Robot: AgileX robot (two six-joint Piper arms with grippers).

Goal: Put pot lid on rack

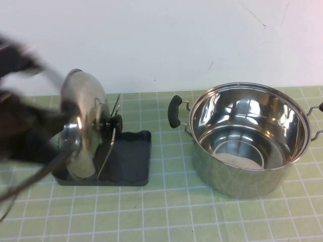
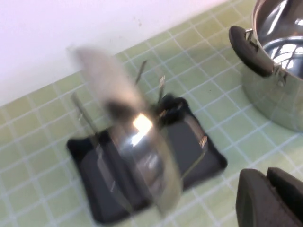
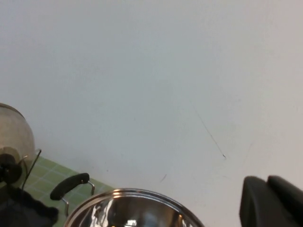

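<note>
Blurred left gripper (image 1: 30,146) sits nearest, at the worktop's (image 1: 166,217) left edge, just beside the pot lid (image 1: 83,126); fingers closed. Lid stands on edge in the rack (image 1: 136,161) between wire prongs, knob toward the pot (image 1: 247,141), rim axis running left-to-right. Left arm nearer. Right gripper (image 3: 272,201) is raised by the pot; fingers unclear. Count: one lid, one rack, one pot.

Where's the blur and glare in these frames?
High view: left arm heavily motion-smeared, left gripper lost in it; pot sharp with bright glare inside. Left wrist view: lid standing in the rack is smeared, hot highlight on the dome; left gripper at the frame corner. Right wrist view: sharp, mostly wall; right gripper at the edge.
</note>
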